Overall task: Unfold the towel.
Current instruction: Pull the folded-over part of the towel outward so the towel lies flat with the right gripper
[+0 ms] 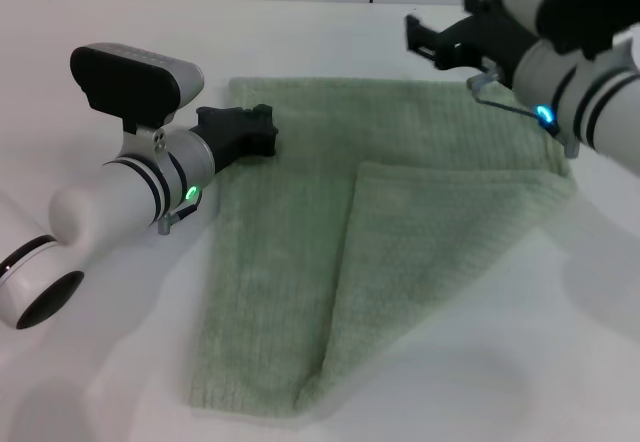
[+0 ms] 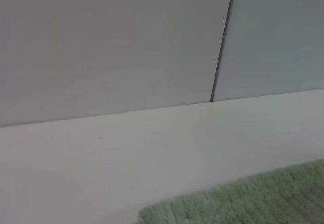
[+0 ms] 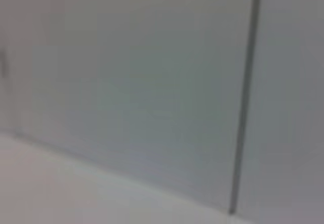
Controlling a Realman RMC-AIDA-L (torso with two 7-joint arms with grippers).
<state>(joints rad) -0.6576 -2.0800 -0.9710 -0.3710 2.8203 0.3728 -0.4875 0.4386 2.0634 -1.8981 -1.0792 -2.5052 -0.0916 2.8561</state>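
The pale sage-green towel (image 1: 290,262) lies flat on the white table, with its right part folded over as a large angled flap (image 1: 430,232). My left gripper (image 1: 250,130) sits low over the towel's far left part, close to its far left corner. The left wrist view shows only that far edge of the towel (image 2: 243,198). My right gripper (image 1: 440,34) hovers above the table just past the towel's far edge, open and empty. The right wrist view shows no towel.
The white table (image 1: 100,362) extends around the towel on all sides. A pale panelled wall with a dark vertical seam stands behind the table, in the left wrist view (image 2: 223,41) and the right wrist view (image 3: 245,97).
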